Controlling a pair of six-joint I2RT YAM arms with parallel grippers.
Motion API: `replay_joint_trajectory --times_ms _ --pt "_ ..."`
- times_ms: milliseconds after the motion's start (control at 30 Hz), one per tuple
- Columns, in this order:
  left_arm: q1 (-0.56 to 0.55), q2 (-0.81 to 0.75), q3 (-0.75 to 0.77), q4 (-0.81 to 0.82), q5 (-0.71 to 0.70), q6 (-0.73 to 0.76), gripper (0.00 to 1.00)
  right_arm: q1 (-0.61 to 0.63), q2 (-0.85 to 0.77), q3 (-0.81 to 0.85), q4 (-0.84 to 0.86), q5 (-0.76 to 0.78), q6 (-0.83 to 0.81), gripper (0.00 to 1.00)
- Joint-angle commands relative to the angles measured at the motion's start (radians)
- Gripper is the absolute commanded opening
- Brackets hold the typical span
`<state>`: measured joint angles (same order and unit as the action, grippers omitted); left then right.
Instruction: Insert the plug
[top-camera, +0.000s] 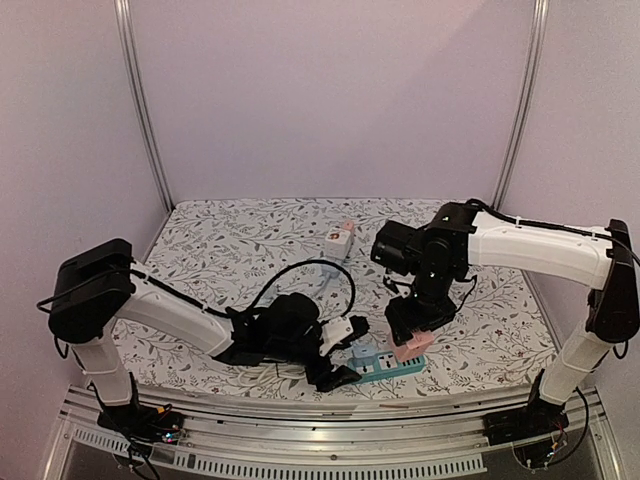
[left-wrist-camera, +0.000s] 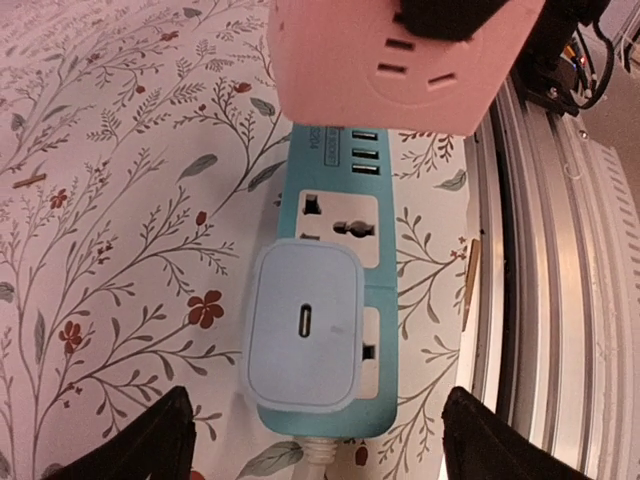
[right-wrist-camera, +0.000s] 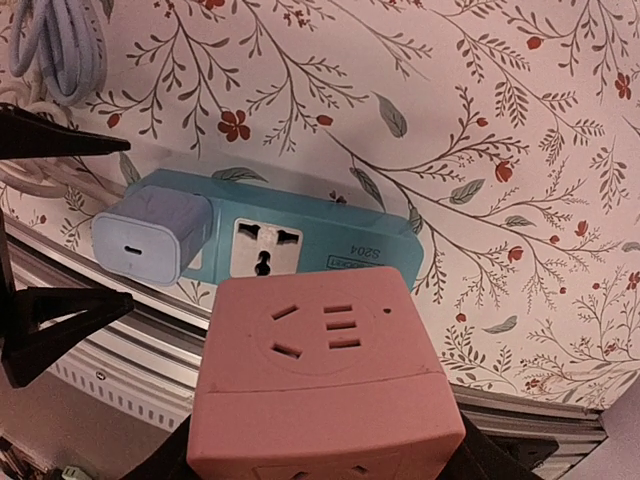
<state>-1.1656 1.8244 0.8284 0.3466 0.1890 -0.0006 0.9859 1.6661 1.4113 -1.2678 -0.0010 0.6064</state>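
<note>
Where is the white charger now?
The white charger sits on the teal power strip, at its cable end, beside an empty socket, central in the left wrist view.

Charger plug (left-wrist-camera: 303, 325) in the power strip (left-wrist-camera: 340, 200), between the left jaws

The strip lies on the bench (top-camera: 220, 250) under the left jaws, which stand apart on either side of the plug and touch neither it nor the strip. Ahead of them, the cube adapter (right-wrist-camera: 320, 380) hangs in the right jaws over the strip's other end. A second strip (top-camera: 340, 238) lies well beyond both jaws.
</note>
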Motion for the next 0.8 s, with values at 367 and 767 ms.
replay_joint_trajectory --times_ms 367,767 --pt "0.009 -0.267 -0.206 0.134 -0.27 -0.026 0.99 0.042 0.103 0.132 -0.073 -0.048 0.179 0.0" --pt "0.045 -0.433 -0.351 0.247 -0.388 -0.053 0.99 0.049 0.139 0.14 -0.073 -0.054 0.219 0.0"
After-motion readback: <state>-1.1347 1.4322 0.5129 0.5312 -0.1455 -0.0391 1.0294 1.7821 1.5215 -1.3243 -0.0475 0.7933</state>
